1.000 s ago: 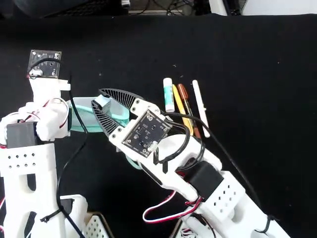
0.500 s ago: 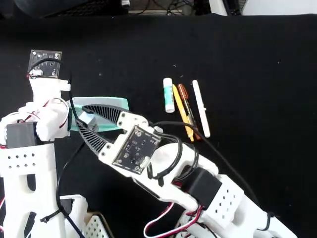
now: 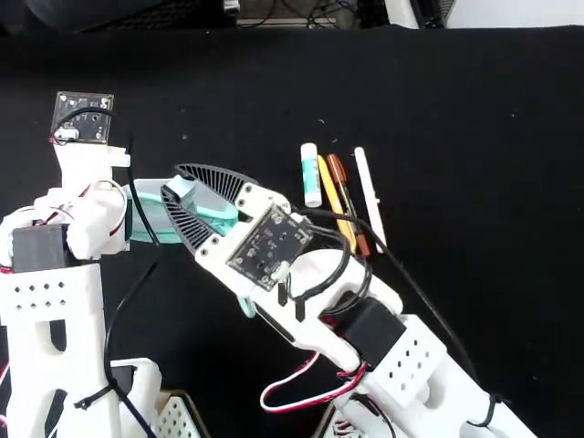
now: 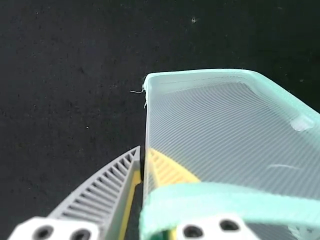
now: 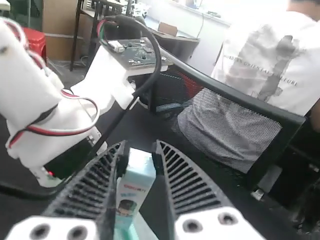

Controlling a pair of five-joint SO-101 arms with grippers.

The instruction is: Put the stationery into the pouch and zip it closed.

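The left claw point(image 4: 145, 150) clamps the ribbed pouch point(image 4: 220, 130); right claw point(image 5: 140, 145) pinches a rectangular box point(image 5: 134, 187).

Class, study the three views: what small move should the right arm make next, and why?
Probably lower the right gripper a little and let go: it holds a light-blue block right over the pouch, which the left gripper pinches at one edge.

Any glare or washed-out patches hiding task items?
High view: even light, the row of pens reads plainly on black cloth. Left wrist view: one small glint on the translucent mint-green pouch. Right wrist view: far wall washed out behind the pale blue box.
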